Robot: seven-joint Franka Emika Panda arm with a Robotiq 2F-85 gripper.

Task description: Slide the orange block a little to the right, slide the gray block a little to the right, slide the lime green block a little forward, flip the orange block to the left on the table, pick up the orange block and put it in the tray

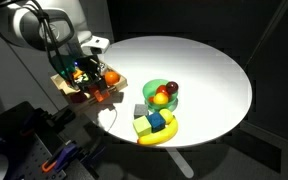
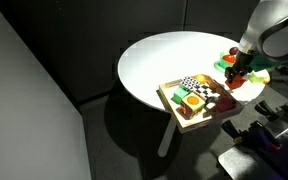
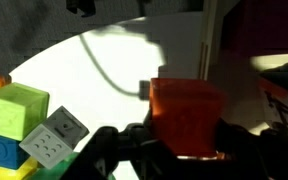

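step in hand: looks like the last one, the orange block (image 3: 187,112) gets carried to the tray (image 2: 168,96)
claw: the claw (image 3: 184,140) is clamped on the orange block, dark fingers hugging both its sides in the wrist view
orange block spot: up off the white tabletop (image 1: 204,70), pinched in the claw, nothing else touching it
tray spot: at the tabletop's edge, roughly 9 o'clock from the green bowl (image 1: 162,92) in an exterior view, and it's got other stuff in it already
claw vs tray: both exterior views put the arm right about at the tray, but whether it's fully over the inside or just at the rim is too small to tell
other blocks: lime green block (image 3: 14,108) at about 9 o'clock from the orange one in the wrist view, gray block (image 3: 54,135) nearer 8 o'clock, both parked on the tabletop
next move: probably centre over a free patch of tray, come down low, then let go
watch out: the crowded tray could tip the block on landing
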